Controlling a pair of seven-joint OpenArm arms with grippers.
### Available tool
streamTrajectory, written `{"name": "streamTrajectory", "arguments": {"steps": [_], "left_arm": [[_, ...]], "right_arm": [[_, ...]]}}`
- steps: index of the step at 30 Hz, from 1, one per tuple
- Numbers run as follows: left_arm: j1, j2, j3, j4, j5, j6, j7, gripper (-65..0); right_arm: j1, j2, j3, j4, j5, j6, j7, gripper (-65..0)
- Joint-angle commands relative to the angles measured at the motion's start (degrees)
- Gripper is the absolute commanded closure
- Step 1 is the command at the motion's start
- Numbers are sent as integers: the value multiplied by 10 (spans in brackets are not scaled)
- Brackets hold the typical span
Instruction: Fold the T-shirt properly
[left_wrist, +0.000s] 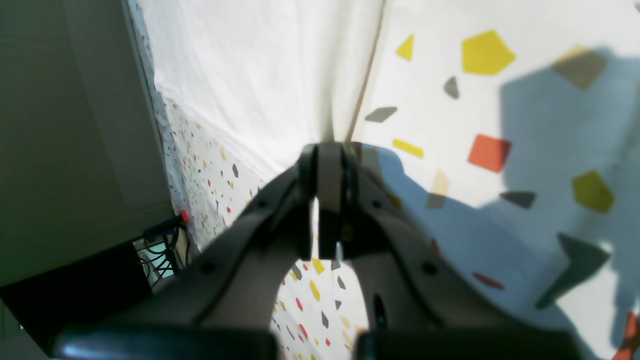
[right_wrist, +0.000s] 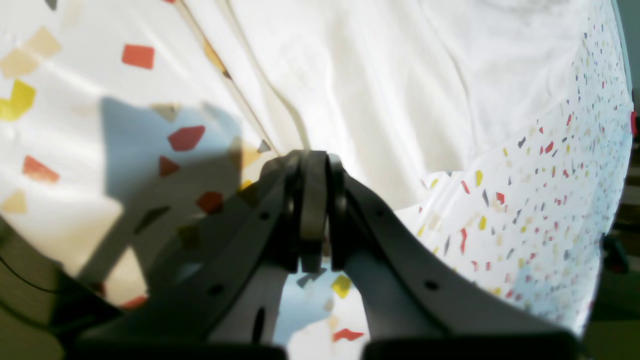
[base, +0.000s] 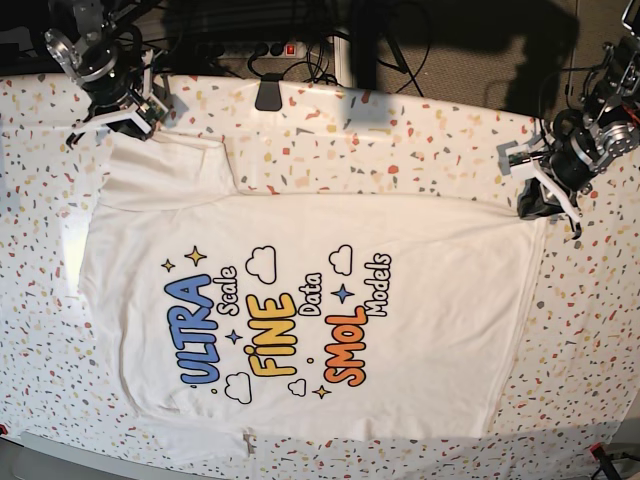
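Note:
The white T-shirt (base: 300, 300) lies flat on the speckled table cover (base: 600, 330), with its "ULTRA Scale FINE Data SMOL Models" print up and turned sideways. My left gripper (base: 545, 205) is at the shirt's far right corner. In the left wrist view it (left_wrist: 330, 150) is shut, with the shirt's edge (left_wrist: 260, 75) running out from its tips. My right gripper (base: 118, 125) is at the far left sleeve corner. In the right wrist view it (right_wrist: 314, 157) is shut where the shirt's seamed edge (right_wrist: 380, 90) meets the tips.
A power strip (base: 265, 47) and cables lie behind the table's far edge. A black clip (base: 268, 95) sits on that edge. A grey panel (left_wrist: 75, 125) and cables show past the table's side in the left wrist view.

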Motion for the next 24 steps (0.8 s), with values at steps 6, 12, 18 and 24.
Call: {"name": "streamTrajectory", "arguments": {"steps": [6,12,18,24], "left_arm": [[2,-4,1,1,0,1,-1,0],[2,-4,1,1,0,1,-3,0],[2,-4,1,1,0,1,-3,0],[1,-4,1,2,0,1,-3,0]], "right_arm": [[-1,8,3,8,36,-5,5,0],[-1,8,3,8,36,-5,5,0],[-1,8,3,9,104,-5,-24,0],[22,8,3,13,114,-5,-47,0]]}}
